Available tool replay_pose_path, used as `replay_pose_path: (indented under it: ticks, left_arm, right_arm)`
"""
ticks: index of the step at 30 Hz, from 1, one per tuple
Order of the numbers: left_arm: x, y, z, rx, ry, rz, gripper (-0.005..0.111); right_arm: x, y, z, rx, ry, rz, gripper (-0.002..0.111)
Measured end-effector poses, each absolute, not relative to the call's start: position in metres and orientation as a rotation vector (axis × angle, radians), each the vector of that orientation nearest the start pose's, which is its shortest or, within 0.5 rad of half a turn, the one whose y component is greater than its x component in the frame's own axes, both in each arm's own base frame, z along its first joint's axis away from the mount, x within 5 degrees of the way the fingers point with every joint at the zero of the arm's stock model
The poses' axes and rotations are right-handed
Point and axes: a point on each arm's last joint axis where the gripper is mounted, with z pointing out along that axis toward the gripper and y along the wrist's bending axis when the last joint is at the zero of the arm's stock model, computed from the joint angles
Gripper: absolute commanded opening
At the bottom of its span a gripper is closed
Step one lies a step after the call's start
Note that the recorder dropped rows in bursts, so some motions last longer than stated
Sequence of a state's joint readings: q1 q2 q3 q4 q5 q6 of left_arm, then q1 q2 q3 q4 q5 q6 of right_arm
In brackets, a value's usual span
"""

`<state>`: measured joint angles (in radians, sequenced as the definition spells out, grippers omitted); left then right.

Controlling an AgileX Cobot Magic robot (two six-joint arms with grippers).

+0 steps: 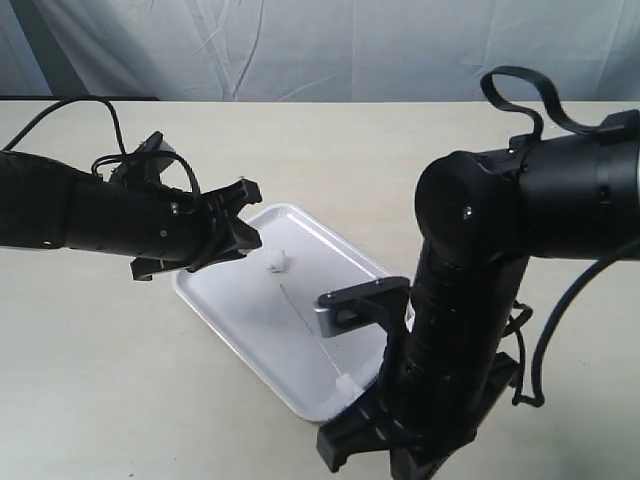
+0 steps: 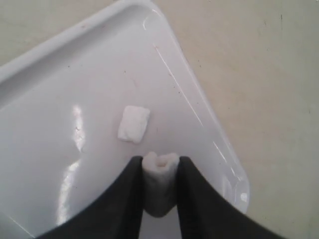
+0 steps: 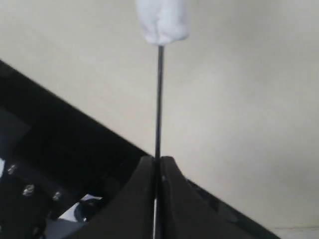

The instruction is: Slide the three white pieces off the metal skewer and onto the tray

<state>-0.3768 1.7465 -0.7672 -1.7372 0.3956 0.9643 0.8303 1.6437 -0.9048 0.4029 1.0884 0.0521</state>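
By my judgement the work is about two thirds done. In the exterior view, counting the clock from the middle of the tray (image 1: 245,325), one loose white piece (image 1: 277,263) already lies on the tray floor at about 12 o'clock, free of any rod. The left gripper (image 2: 159,160) hangs over the tray at about 11 o'clock. Its fingers (image 2: 127,199) are narrow, pressing on both sides of a held white piece (image 2: 159,186). No rod is visible through this piece in the left wrist view, so it seems to be off the skewer but not yet put down. The loose piece lies just beyond it, near but not touching. The metal skewer (image 1: 308,327) runs over the tray from near the middle toward 5 o'clock, where the right gripper (image 3: 158,163) has its fingers closed tight on the rod. The last white piece (image 3: 163,21) sits on the rod some way ahead of these fingers; in the exterior view it is near the tray rim at about 5 o'clock. As I judge, two things remain. The left gripper must let its piece drop on the tray. Then it must go to the last piece, pinch it and draw it along the rod past the free tip, while the right gripper keeps the rod steady.
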Motion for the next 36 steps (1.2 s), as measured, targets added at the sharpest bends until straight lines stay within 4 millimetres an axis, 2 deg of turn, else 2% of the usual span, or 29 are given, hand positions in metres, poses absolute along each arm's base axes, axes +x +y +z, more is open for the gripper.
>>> replay_pose_path:
  ticks: [2,6,11,13,18,24,36]
  left_arm:
    - [0.283,-0.151,0.152,-0.316,2.54,-0.997,0.022]
    - [0.281,-0.155,0.154,-0.299,2.542,-1.07,0.023]
    - [0.278,-0.159,0.157,-0.276,2.543,-1.143,0.044]
    - [0.277,-0.16,0.158,-0.264,2.542,-1.173,0.049]
    - [0.276,-0.162,0.159,-0.253,2.541,-1.207,0.049]
    - [0.274,-0.164,0.16,-0.239,2.54,-1.242,0.049]
    - [0.267,-0.176,0.16,-0.187,2.559,-1.257,0.049]
  right_arm:
    - [0.157,0.211,0.186,-0.898,3.23,0.353,-0.001]
    - [0.165,0.214,0.185,-0.814,3.142,0.352,-0.001]
    - [0.179,0.221,0.17,-0.732,3.071,0.319,-0.001]
    - [0.184,0.223,0.163,-0.724,3.047,0.306,-0.001]
    - [0.195,0.233,0.153,-0.64,2.955,0.379,-0.001]
    - [0.201,0.243,0.153,-0.552,2.885,0.496,-0.001]
    - [0.202,0.252,0.159,-0.558,2.849,0.624,-0.001]
